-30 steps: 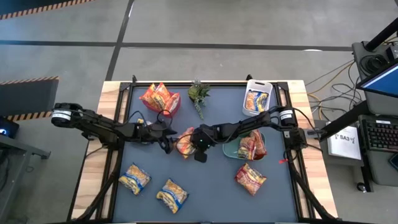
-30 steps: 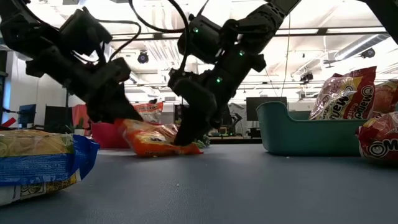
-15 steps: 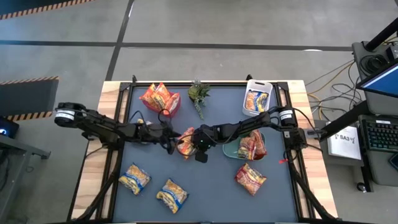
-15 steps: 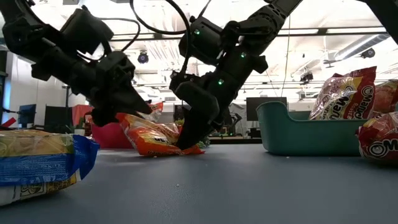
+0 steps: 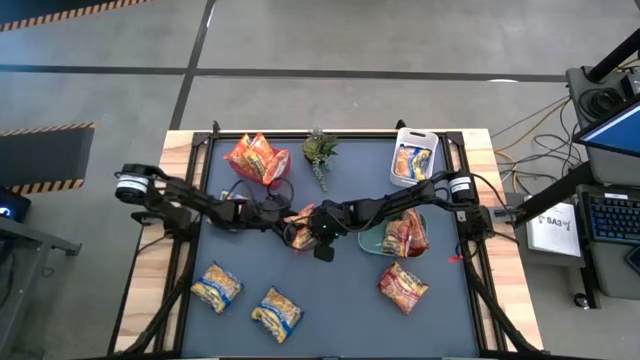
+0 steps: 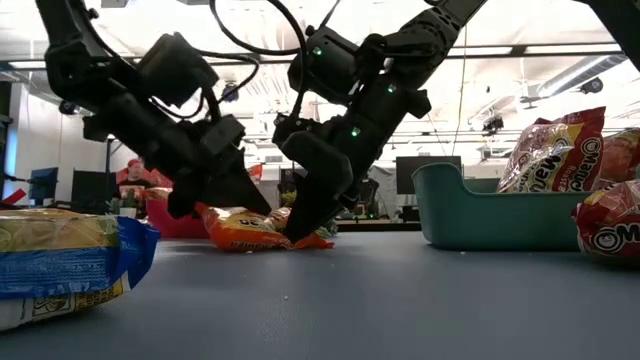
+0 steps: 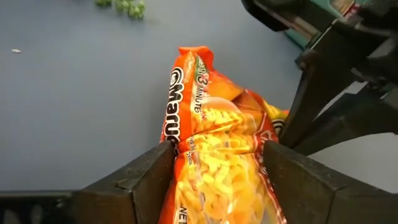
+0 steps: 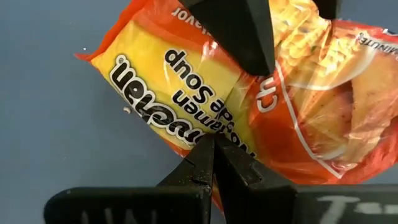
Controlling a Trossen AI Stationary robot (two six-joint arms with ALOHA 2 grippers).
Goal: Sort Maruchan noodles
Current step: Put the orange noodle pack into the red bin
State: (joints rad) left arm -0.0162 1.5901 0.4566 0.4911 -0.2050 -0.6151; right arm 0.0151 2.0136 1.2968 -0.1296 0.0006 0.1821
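Orange packet: lying mid-surface, between both claws, just beside the teal bin.
Left claw: fingers spread apart, straddling the orange packet's sides.
Right claw: fingers together, pinching the orange packet's edge.
Other packets: two in the teal bin, some in the pink bin and white tray, rest scattered on the surface.

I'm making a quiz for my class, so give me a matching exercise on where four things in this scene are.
1. plant
2. white tray
3. yellow-and-blue packets
4. orange packet

A. table's far right corner
B. between the left gripper and right gripper
C. far edge, middle
D. near left part of table

Pairs: 1-C, 2-A, 3-D, 4-B
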